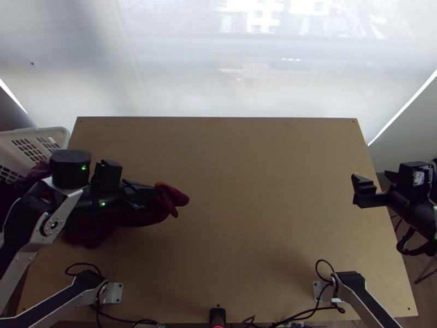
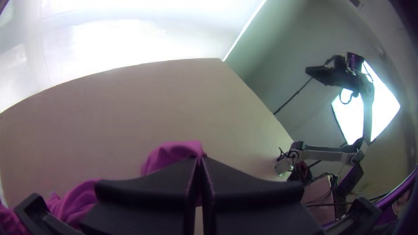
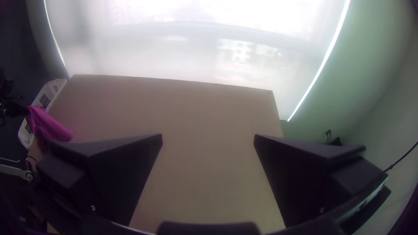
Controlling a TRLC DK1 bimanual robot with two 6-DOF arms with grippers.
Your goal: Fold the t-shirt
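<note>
- One t-shirt of magenta cloth, darker red from above (image 1: 170, 200): bunched, unspread, at the left part of the light wooden table (image 1: 246, 218). Whether its underside touched the wood could not be told.
- One left gripper, two wide flat black fingers (image 1: 154, 192): closed on the t-shirt, the tips drawn together with cloth caught at them. In the left wrist view, a rounded fold stood just beyond the fingertips, and further cloth lay bunched beside and partly behind one finger.
- One right gripper, of matching black build (image 1: 371, 175): jaws wide apart, nothing between them, near the table's right edge and well apart from the t-shirt.
- One basket of white slotted plastic (image 1: 60, 130): at the table's left edge, near the left arm.
- One patch of dark red cloth (image 1: 39, 171): by the basket, partly hidden by the arm; whether part of the t-shirt, uncertain.
</note>
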